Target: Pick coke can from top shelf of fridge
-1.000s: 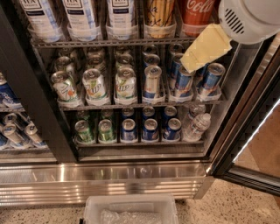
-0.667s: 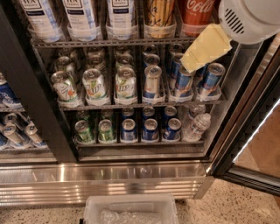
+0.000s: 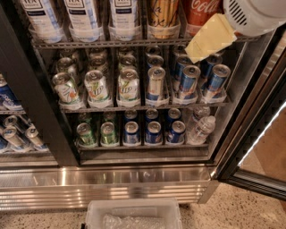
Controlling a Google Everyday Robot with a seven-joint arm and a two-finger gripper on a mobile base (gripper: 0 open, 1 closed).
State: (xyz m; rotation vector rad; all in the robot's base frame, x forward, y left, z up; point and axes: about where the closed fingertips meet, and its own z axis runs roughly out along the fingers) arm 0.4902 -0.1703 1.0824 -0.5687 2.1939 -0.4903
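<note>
Fridge fills my view, its glass door swung out at the right. The top shelf runs across the upper edge, its cans standing in clear cup holders. The white arm enters from the top right corner, and the gripper, a pale yellow wedge, hangs in front of the shelf's right end, pointing down and left. I cannot tell whether the gripper is open or closed.

The coke can stands on that shelf just right of a gold can, directly behind and above the gripper. I cannot tell whether they touch. The top of the view cuts the can off, leaving only its lower body and part of the white script. Its upper right side shows just left of the arm, and the gripper covers its base.
</note>
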